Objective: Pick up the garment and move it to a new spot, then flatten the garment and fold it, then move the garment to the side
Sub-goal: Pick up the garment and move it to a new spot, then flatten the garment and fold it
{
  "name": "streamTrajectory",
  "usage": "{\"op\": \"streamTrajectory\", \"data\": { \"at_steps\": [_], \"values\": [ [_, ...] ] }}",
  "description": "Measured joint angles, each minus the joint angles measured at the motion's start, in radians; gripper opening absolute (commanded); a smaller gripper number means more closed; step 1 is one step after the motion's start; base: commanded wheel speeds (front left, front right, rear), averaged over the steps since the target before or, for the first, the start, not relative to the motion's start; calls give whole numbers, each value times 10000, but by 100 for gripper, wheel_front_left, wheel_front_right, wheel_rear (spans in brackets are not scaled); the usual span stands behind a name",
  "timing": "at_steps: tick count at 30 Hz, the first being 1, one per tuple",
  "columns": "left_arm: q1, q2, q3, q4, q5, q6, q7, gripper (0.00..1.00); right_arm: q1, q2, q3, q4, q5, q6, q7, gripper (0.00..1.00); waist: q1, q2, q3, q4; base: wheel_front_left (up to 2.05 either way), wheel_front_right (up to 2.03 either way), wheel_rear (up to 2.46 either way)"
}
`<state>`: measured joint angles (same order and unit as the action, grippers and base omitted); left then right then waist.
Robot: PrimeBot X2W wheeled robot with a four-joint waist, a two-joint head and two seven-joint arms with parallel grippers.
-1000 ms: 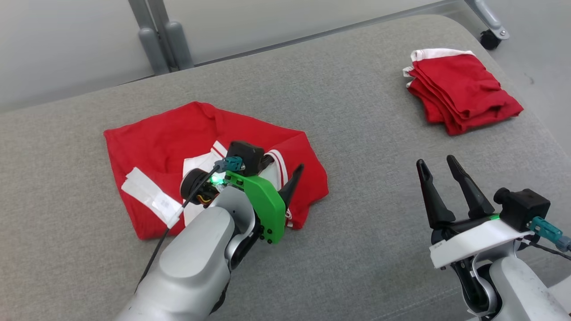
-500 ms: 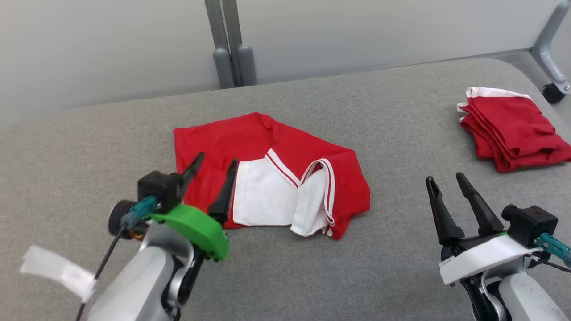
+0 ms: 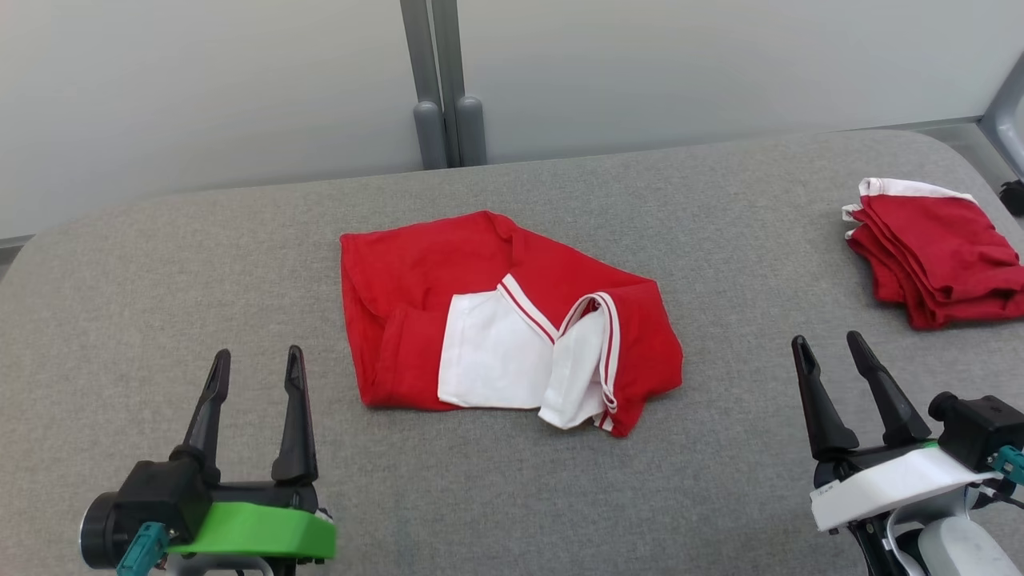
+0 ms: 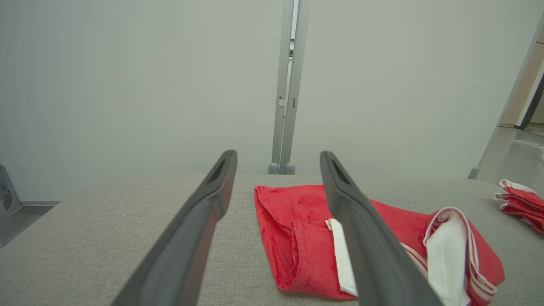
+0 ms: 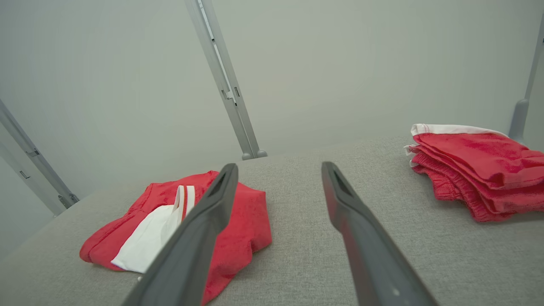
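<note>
The garment (image 3: 496, 320) lies folded in the middle of the grey padded table (image 3: 160, 280), red with its white red-striped sleeves on top; its lettering is hidden. My left gripper (image 3: 258, 354) stands open at the lower left, apart from the garment's left edge and holding nothing. At the lower right my right gripper (image 3: 827, 340) is open and empty, well clear of the cloth. In the left wrist view the garment (image 4: 297, 238) lies ahead and partly behind the right finger of the gripper (image 4: 278, 155). The right wrist view has the garment (image 5: 246, 221) at the left, past the open gripper (image 5: 279, 166).
Another folded red piece with white trim (image 3: 936, 248) sits at the table's far right edge, also seen as the red pile (image 5: 471, 170) in the right wrist view. A grey partition wall with a metal post (image 3: 436, 80) runs behind the table.
My left gripper has pulled back off the garment to the lower left, open and empty. The head camera has shifted. The garment stays folded; the right gripper has barely moved.
</note>
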<state>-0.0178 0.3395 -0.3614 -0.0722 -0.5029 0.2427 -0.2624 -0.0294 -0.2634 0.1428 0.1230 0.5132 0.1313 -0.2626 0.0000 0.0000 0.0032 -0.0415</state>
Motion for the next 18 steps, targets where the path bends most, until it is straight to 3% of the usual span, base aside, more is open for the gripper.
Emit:
{"op": "streamTrajectory", "data": {
  "at_steps": [11, 18],
  "values": [
    [97, -541, 384, 192, 336, -462, -2, 100, -660, -213, 1158, -299, -48, 0, 127, 100, 0, 0, 24, 525, 0, 0, 0],
    [47, -825, 637, 324, 510, -671, -2, 100, -2659, -301, 2585, 476, -268, 0, 1749, 100, 0, 0, 233, 1369, 0, 0, 0]
  ]
}}
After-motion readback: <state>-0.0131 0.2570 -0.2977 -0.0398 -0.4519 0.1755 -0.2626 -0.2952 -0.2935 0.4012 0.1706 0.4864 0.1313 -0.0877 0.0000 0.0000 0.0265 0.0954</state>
